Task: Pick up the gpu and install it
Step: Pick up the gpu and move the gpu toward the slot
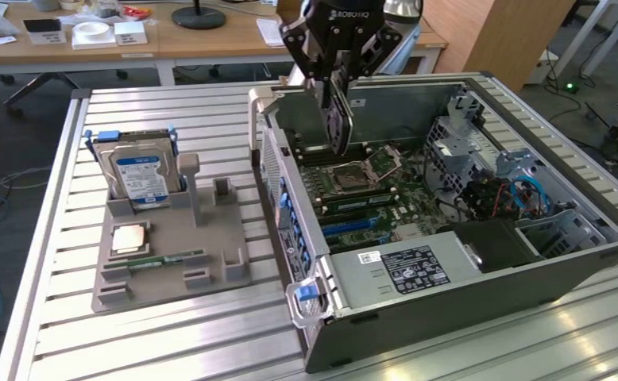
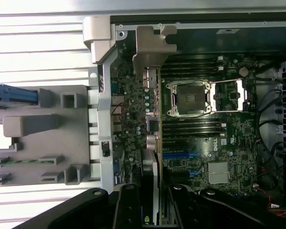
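My gripper (image 1: 336, 78) hangs over the open computer case (image 1: 563, 266) and is shut on the gpu (image 1: 334, 119), a dark card held on edge with its length lying level. The card's lower edge hovers above the motherboard (image 1: 365, 184), near the CPU socket (image 1: 358, 168) and close to the case's rear wall. In the wrist view the gpu (image 2: 151, 143) shows edge-on between my black fingers (image 2: 128, 210), its silver end bracket (image 2: 150, 43) farthest from me. It hangs above the board (image 2: 205, 129), beside the blue expansion slots (image 2: 178, 155).
A grey holder tray (image 1: 219, 254) on the slatted table at the exterior view's left carries a hard drive (image 1: 140, 176), a CPU chip (image 1: 129, 236) and a green memory stick (image 1: 166, 260). Inside the case sit a power supply (image 1: 410, 270), a drive cage and cables (image 1: 515, 194).
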`<state>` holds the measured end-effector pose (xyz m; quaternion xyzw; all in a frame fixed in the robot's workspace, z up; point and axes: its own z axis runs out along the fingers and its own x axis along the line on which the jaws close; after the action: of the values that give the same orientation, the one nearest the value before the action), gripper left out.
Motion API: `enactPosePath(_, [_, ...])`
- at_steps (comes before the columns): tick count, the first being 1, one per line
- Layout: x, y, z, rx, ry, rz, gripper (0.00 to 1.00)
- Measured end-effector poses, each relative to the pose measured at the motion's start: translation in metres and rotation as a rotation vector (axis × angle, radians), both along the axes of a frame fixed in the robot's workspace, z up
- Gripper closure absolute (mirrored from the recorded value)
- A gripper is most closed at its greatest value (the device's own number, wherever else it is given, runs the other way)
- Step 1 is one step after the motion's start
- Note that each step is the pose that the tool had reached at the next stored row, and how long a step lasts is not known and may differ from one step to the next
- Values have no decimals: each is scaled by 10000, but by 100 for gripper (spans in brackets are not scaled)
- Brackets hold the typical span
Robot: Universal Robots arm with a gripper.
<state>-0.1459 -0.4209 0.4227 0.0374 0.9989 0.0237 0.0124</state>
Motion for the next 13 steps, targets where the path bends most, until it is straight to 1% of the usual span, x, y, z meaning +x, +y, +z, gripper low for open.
enactPosePath(7, [55,3,-1,1,-1,-1,73])
enactPosePath(13, [145,6,-1,1,0,0,73])
